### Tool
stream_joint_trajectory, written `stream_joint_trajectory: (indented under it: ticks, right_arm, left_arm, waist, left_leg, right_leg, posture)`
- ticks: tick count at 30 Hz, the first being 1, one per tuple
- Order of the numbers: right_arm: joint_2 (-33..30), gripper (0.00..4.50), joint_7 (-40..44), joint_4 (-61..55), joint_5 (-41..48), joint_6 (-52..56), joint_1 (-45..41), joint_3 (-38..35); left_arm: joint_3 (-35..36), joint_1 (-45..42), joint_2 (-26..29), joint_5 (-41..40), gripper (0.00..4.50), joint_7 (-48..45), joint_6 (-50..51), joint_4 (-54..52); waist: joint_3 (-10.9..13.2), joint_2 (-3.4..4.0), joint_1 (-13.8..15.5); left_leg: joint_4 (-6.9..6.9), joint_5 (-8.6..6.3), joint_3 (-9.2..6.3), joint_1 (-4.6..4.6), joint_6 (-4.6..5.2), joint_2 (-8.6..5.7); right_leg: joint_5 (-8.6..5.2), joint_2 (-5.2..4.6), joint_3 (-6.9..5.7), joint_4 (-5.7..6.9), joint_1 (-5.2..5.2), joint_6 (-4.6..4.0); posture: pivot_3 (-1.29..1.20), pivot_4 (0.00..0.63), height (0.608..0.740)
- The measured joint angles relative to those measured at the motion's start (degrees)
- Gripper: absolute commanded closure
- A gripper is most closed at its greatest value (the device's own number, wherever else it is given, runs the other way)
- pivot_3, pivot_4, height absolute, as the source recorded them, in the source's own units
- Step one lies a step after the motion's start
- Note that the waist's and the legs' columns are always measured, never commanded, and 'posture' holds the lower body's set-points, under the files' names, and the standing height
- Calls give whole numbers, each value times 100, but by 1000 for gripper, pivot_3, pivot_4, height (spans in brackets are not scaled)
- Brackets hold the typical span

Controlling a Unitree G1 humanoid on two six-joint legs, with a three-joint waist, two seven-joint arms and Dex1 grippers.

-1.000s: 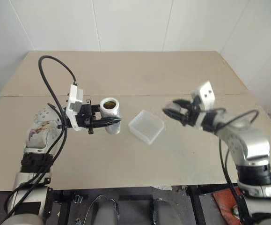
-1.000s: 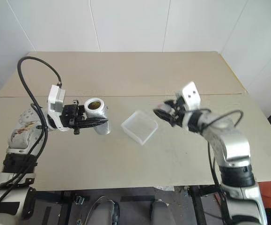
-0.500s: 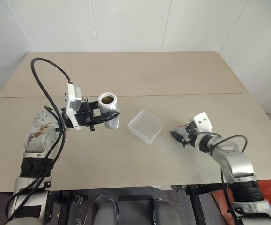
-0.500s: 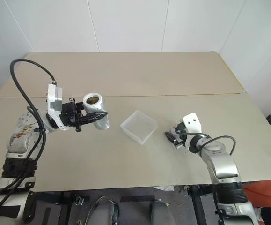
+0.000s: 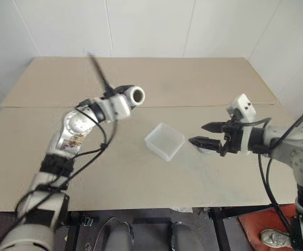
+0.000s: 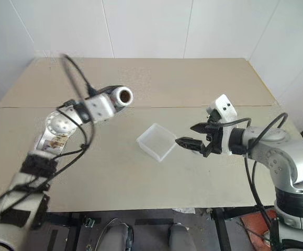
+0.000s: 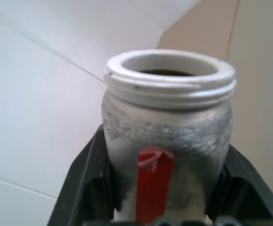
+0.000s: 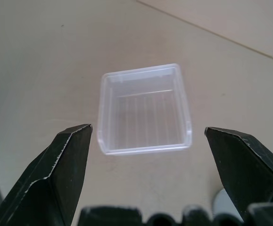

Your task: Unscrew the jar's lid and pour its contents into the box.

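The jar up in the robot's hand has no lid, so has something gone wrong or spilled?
Nothing looks spilled. The jar is open and lifted in the left gripper; the box sits empty and upright on the table. The lid seems to lie below the right gripper.

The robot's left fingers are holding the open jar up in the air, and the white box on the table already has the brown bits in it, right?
Not quite. The box is still empty, as the right wrist view shows. The rest holds: the left gripper holds the open jar up off the table.

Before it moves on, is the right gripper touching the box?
Apart. In the right wrist view the box lies on bare table beyond the open right gripper.
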Motion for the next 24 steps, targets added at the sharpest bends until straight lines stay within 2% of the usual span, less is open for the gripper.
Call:
stream_joint_trajectory:
  ticks: [1,2,5,8,10,16,24]
  right_arm:
    - [-63,44,60,14,17,5,-48,28]
    - [-169,44,139,43,22,3,-109,80]
    - [-283,44,333,77,80,-18,-236,251]
    - [-391,44,528,92,182,-79,-268,319]
    - [-413,44,581,90,232,-105,-284,343]
    - [-426,44,556,79,463,-108,-305,206]
    - [-426,44,273,-219,764,-106,-204,-76]
  left_arm:
    - [-264,-255,114,602,2570,539,-356,193]
    - [-742,-655,237,1584,2570,1496,-696,388]
    - [-1768,-1434,293,3568,2570,3734,-828,564]
    - [-2619,-1880,9,4856,2570,5305,-425,841]
    - [-3072,-1976,-282,5369,2570,5838,-143,1079]
    - [-3898,-2040,-813,6155,2570,6601,809,1814]
    - [-4132,-2253,-916,6111,2570,6874,1025,2349]
  waist:
    - [0,0,13]
    - [0,0,41]
    - [0,0,91]
    - [0,0,119]
    - [0,0,120]
    - [1,-1,55]
    - [1,-2,63]
  left_leg:
    - [1,0,1,-2,0,-2]
    - [2,0,1,-5,0,-4]
    - [7,0,1,-11,0,-11]
    - [10,0,1,-15,0,-13]
    - [10,0,1,-17,0,-13]
    - [11,0,0,-35,0,-13]
    - [13,0,-1,-38,0,-16]
  right_leg:
    - [0,-2,-1,0,-1,1]
    - [1,-3,-1,-1,-1,4]
    - [2,-10,-2,0,-2,12]
    - [1,-11,-3,3,-4,15]
    - [1,-10,-3,5,-8,16]
    - [1,-8,0,22,-32,15]
    - [1,-14,-1,35,-31,16]
  posture:
    - [0,150,740]
    - [0,150,740]
    - [0,150,740]
    - [0,150,740]
    - [0,150,740]
    - [0,150,740]
    - [0,150,740]
